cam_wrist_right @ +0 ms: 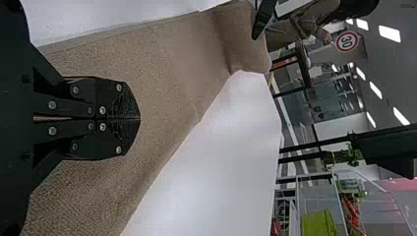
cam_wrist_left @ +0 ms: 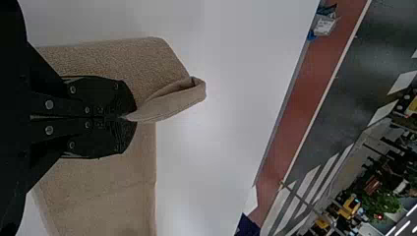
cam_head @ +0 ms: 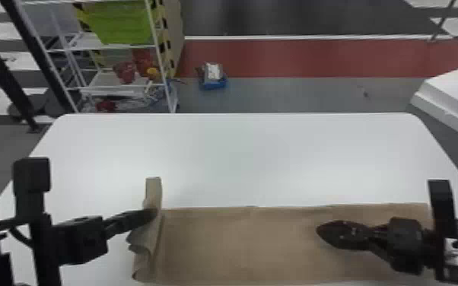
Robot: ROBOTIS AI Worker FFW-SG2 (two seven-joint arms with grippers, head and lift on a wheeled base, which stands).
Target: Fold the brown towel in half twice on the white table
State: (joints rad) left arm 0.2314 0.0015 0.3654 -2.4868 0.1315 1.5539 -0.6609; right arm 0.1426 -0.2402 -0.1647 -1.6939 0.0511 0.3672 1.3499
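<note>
The brown towel (cam_head: 247, 243) lies as a long strip along the near part of the white table (cam_head: 239, 152), its left end raised and curled. My left gripper (cam_head: 152, 215) is at that raised end; in the left wrist view, the left gripper (cam_wrist_left: 129, 117) is shut on a pinched fold of the towel (cam_wrist_left: 169, 101). Over the right part of the strip is my right gripper (cam_head: 321, 230). Seen in the right wrist view, the right gripper (cam_wrist_right: 135, 119) has its fingers together, holding nothing, above the towel's surface (cam_wrist_right: 157, 64).
Beyond the table's far edge stand a white rack (cam_head: 114, 47) with a green item and red containers, and a small blue box (cam_head: 213, 78) on the floor. A white block-like object (cam_head: 456, 99) is past the right edge.
</note>
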